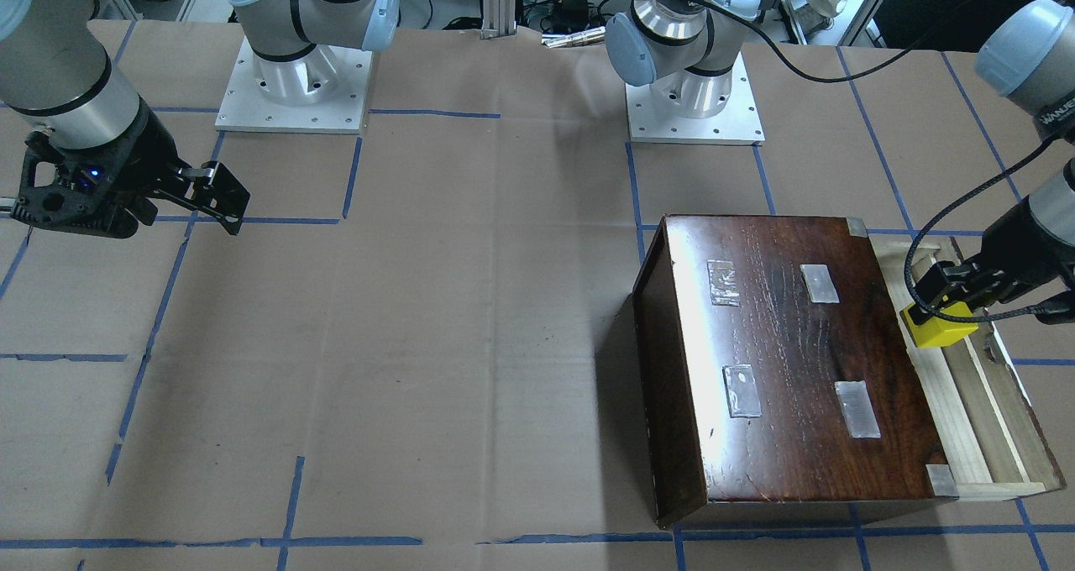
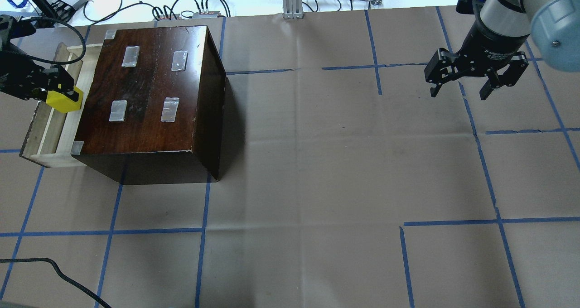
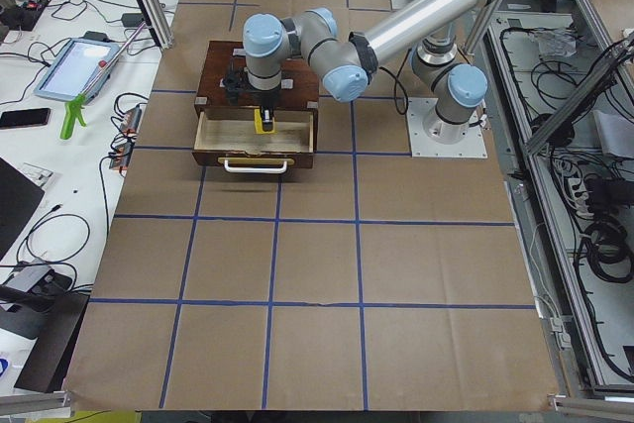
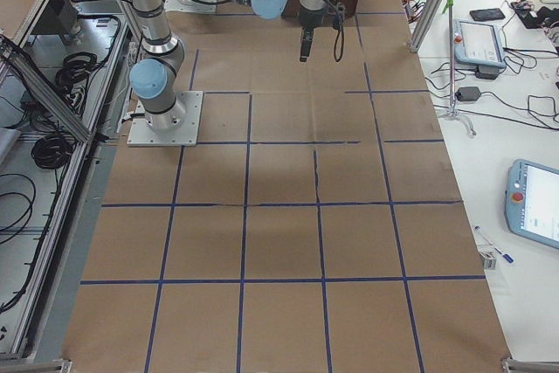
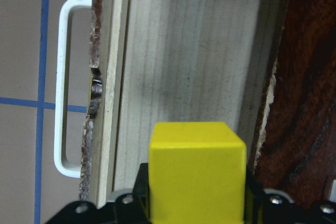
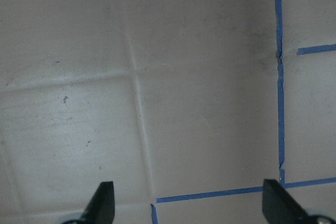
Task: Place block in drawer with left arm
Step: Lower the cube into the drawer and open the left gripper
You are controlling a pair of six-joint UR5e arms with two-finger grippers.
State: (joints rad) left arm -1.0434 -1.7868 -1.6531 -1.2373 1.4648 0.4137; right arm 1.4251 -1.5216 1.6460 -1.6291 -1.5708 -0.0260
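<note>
One small yellow block point(image 5: 197, 171) is clamped in the left end effector point(image 1: 942, 309), held over the pale floor of the pulled-out drawer point(image 2: 49, 133), just beside the dark wooden box point(image 2: 149, 95). The drawer's white handle point(image 5: 63, 87) faces outward. Well apart, the right end effector point(image 2: 458, 92) hangs over the paper-covered surface point(image 2: 317, 163), spread wide.

brown table point(image 2: 317, 163), blue tape grid point(image 2: 113, 231), cables point(image 2: 56, 265), perhaps a tablet point(image 3: 74, 64)
</note>
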